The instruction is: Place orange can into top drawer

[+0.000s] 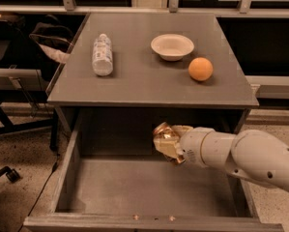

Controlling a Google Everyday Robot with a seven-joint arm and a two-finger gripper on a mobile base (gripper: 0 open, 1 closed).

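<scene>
Smooth white rounded arm [250,158], dark dots; pale tool [168,141] above top drawer [134,190].

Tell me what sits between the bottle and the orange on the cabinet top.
A white bowl, set slightly farther back than both, as the camera view shows. The pincer holds the can lower down, over the open drawer.

cabinet top [144,83]: water bottle [102,54] left | bowl [172,47] | orange fruit [200,68] right | end effector [172,148]: holding orange can [163,137] above top drawer [134,187]

Gripper [172,148], clutching the orange can [163,139], hung above the top drawer [134,187]; open floor lay below, cabinet top [144,83] overhanging behind.
</scene>
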